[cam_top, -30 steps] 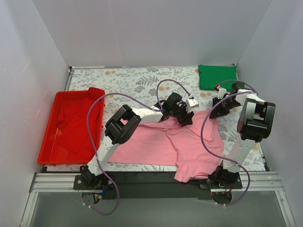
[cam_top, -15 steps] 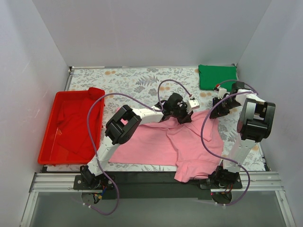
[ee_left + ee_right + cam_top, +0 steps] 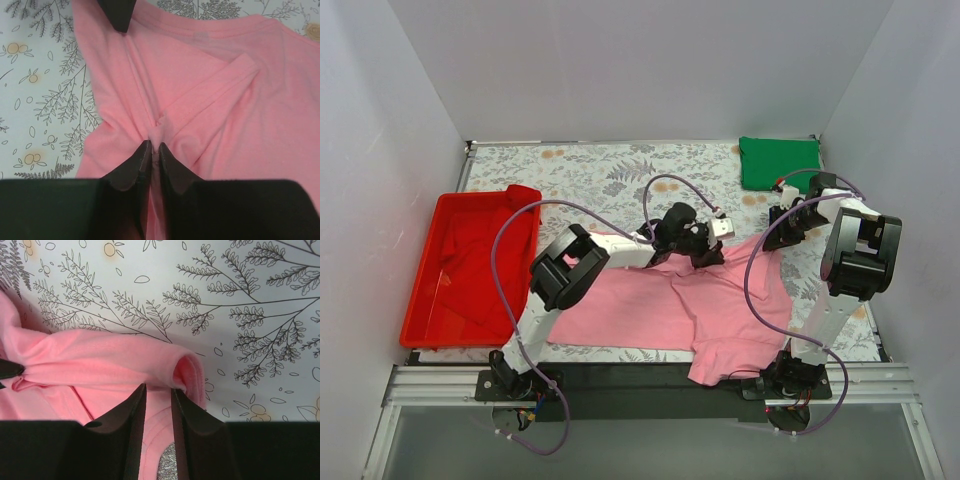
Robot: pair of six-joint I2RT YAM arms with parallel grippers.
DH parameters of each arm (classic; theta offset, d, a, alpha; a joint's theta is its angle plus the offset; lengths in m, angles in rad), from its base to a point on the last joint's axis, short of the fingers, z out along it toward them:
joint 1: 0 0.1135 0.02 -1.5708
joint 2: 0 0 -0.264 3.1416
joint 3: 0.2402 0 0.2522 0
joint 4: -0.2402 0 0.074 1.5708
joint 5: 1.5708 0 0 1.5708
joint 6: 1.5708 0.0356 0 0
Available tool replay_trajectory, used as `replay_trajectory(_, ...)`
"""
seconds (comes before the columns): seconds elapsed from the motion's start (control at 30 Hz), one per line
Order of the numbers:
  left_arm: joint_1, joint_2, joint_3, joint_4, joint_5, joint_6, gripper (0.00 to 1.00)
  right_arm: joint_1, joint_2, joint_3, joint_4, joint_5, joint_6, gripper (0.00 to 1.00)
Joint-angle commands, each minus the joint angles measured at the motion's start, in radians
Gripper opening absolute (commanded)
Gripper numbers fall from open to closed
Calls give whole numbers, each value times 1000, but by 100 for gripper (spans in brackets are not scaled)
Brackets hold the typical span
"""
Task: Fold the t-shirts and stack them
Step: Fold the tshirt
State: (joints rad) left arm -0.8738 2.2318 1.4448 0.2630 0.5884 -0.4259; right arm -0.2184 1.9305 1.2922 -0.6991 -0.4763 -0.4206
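The light pink t-shirt lies spread and rumpled on the near middle of the table. My left gripper is at its far edge, shut on a pinched ridge of pink fabric. My right gripper is at the shirt's far right corner. In the right wrist view its jaws stand close together around a rolled pink hem, holding it just above the table. The dark green t-shirt lies folded flat in the far right corner, clear of both grippers.
A red plastic tray stands at the left with a red cloth in it. The flower-print table cover shows beyond the pink shirt. White walls close in the sides and back. Purple cables loop over both arms.
My left gripper has moved a little left and toward me with the pink fabric in it, and its arm has swung left. The right arm has not moved.
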Motion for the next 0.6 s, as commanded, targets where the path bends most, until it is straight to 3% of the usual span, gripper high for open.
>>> replay_trajectory(0.0,-11,-127,-46,19,71,41,11,-6,-13,-10,30,44,0,33)
replay_trajectory(0.23,-31,-211,-165,32,137,137,24,-7,-7,-1,29,45,8,33)
replay_trajectory(0.43,-74,-287,-224,-161,270,359,13,-6,-10,1,29,47,9,33)
replay_trajectory(0.5,-85,-300,-234,-212,298,397,5,-7,-10,1,29,50,6,33)
replay_trajectory(0.57,-87,-328,-259,-226,300,394,5,-7,-10,4,27,45,6,33)
